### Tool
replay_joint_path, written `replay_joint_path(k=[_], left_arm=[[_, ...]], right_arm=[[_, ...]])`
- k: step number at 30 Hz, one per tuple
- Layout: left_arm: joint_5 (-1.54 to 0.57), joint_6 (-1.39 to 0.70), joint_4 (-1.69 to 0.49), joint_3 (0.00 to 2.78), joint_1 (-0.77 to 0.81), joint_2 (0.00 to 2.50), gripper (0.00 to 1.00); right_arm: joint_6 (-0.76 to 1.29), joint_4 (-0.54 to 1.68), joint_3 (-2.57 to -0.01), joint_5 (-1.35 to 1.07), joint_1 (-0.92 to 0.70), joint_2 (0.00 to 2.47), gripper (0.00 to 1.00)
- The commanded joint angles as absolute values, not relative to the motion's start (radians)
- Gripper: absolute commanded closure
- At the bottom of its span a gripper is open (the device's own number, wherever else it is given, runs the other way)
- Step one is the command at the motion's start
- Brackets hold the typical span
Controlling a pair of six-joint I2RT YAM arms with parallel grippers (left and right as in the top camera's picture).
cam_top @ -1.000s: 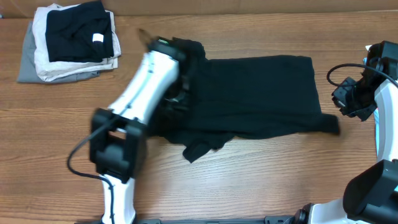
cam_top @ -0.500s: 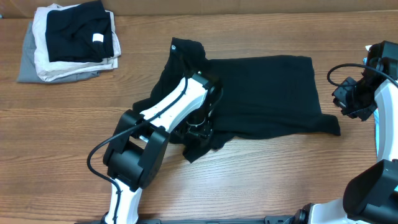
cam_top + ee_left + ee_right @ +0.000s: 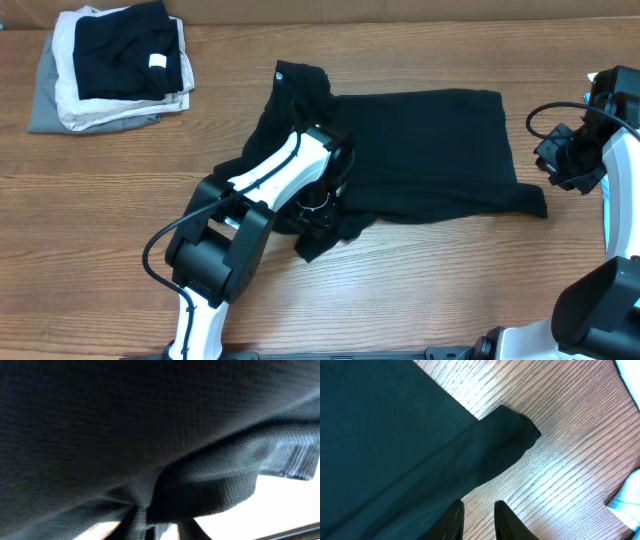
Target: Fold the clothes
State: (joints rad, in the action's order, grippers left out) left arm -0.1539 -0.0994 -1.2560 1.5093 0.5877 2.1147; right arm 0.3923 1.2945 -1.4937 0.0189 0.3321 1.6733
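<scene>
The clothes are a large black garment lying spread across the middle of the table. My left gripper is down on the garment's rumpled lower left part. In the left wrist view the black fabric fills the frame, and a bunch of it lies where my left gripper is closing. My right gripper hangs just off the garment's right edge. In the right wrist view its fingers stand slightly open over bare wood beside a protruding black corner.
At the back left stands a stack of folded clothes, topped by a black piece with a white square tag. The wooden table shows in front of the garment. The right arm's base rises at the right edge.
My left arm has swung from the garment's collar down to its lower left part and is closing on the fabric there. The right arm has not moved.
</scene>
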Motion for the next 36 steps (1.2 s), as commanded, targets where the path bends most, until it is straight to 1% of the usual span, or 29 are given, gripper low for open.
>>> replay_joint_path(k=[1, 5, 13, 17, 19, 21, 24, 30, 33, 36], left_arm=[[-0.185, -0.074, -1.269, 1.499, 0.59, 2.088, 0.96], [-0.185, -0.074, -1.322, 1.499, 0.59, 2.088, 0.96], [-0.185, -0.075, -1.416, 1.499, 0.59, 2.08, 0.96], [-0.185, -0.102, -1.486, 1.5, 0.59, 2.018, 0.96], [-0.185, -0.118, -1.502, 1.5, 0.59, 1.98, 0.96], [-0.185, -0.12, -1.519, 1.5, 0.59, 1.941, 0.96], [-0.185, -0.12, -1.535, 1.5, 0.59, 1.897, 0.96], [-0.184, -0.118, -1.544, 1.5, 0.59, 1.888, 0.96], [-0.184, -0.115, -1.539, 1.5, 0.59, 1.888, 0.96], [-0.184, -0.115, -1.526, 1.5, 0.59, 1.888, 0.96]], right_arm=[[0.398, 1.29, -1.491, 0.033, 0.333, 1.654, 0.76], [0.398, 1.291, -1.49, 0.032, 0.333, 1.654, 0.73], [0.398, 1.293, -1.49, 0.032, 0.333, 1.654, 0.73], [0.398, 1.295, -1.467, 0.032, 0.333, 1.654, 0.73], [0.398, 1.285, -1.441, 0.032, 0.333, 1.654, 0.72], [0.398, 1.267, -1.406, 0.029, 0.333, 1.654, 0.69], [0.398, 1.237, -1.349, 0.017, 0.333, 1.654, 0.69], [0.398, 1.196, -1.265, -0.003, 0.333, 1.654, 0.69], [0.406, 1.164, -1.208, -0.002, 0.333, 1.654, 0.63], [0.448, 1.114, -1.141, -0.002, 0.333, 1.654, 0.62]])
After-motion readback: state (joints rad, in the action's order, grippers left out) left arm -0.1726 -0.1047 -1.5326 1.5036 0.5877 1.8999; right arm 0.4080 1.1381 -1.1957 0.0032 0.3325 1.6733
